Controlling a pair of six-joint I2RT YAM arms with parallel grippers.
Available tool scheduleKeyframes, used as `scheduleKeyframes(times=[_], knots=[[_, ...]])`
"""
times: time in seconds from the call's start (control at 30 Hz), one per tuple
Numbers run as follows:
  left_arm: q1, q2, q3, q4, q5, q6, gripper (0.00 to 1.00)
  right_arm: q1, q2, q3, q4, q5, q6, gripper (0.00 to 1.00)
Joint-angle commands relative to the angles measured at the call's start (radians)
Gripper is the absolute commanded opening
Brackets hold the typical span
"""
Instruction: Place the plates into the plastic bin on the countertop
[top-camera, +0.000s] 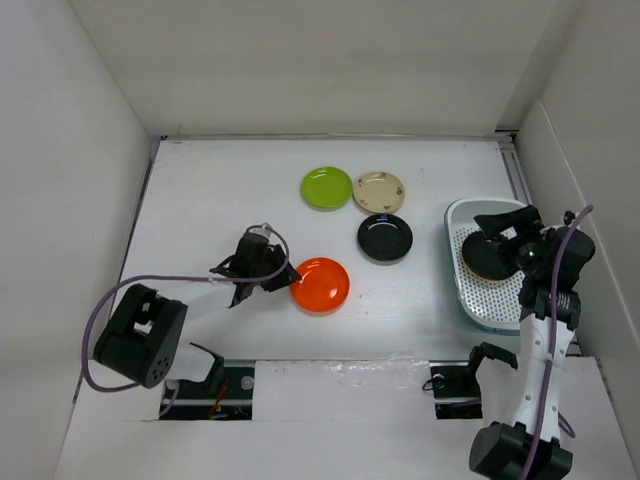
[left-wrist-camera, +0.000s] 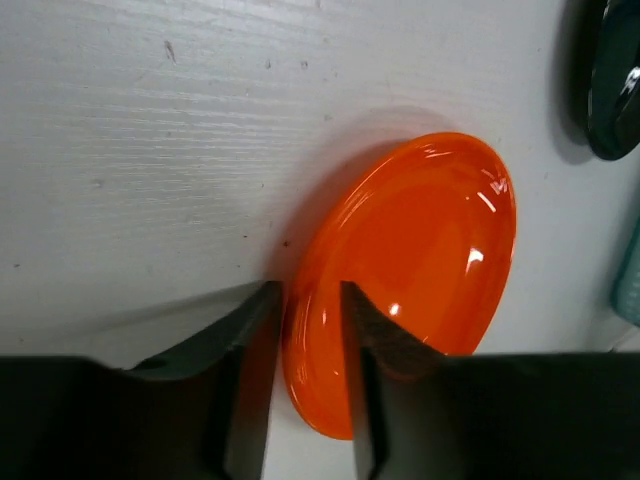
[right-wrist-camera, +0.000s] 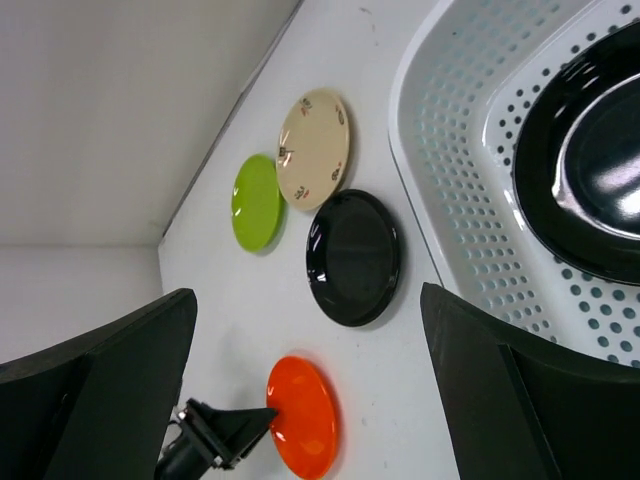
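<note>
A glossy orange plate (top-camera: 322, 284) lies on the white countertop (top-camera: 215, 195). My left gripper (top-camera: 277, 276) is shut on its left rim, one finger inside the dish and one outside (left-wrist-camera: 305, 330). A lime green plate (top-camera: 327, 187), a beige plate with brown marks (top-camera: 379, 191) and a black plate (top-camera: 385, 237) lie further back. The plastic bin (top-camera: 497, 303) stands at the right and holds a black plate (right-wrist-camera: 590, 170) on top of an orange one (top-camera: 472, 262). My right gripper (top-camera: 507, 243) hangs open and empty over the bin's left side (right-wrist-camera: 310, 400).
White walls close the countertop at the left, back and right. The bin (right-wrist-camera: 450, 120) sits against the right wall. The right wrist view also shows the green (right-wrist-camera: 256, 202), beige (right-wrist-camera: 314, 148), black (right-wrist-camera: 353, 257) and orange (right-wrist-camera: 303, 417) plates.
</note>
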Motion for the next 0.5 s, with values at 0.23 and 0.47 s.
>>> scheduleKeyframes(times=[0.23, 0.47], knots=[[-0.011, 0.036, 0.029, -0.063, -0.037, -0.005, 0.00, 0.100, 0.079, -0.055, 0.280, -0.265, -0.045, 0.98], [-0.011, -0.199, 0.164, -0.155, 0.104, 0.056, 0.00, 0.532, 0.067, -0.137, 0.477, -0.099, -0.090, 1.00]])
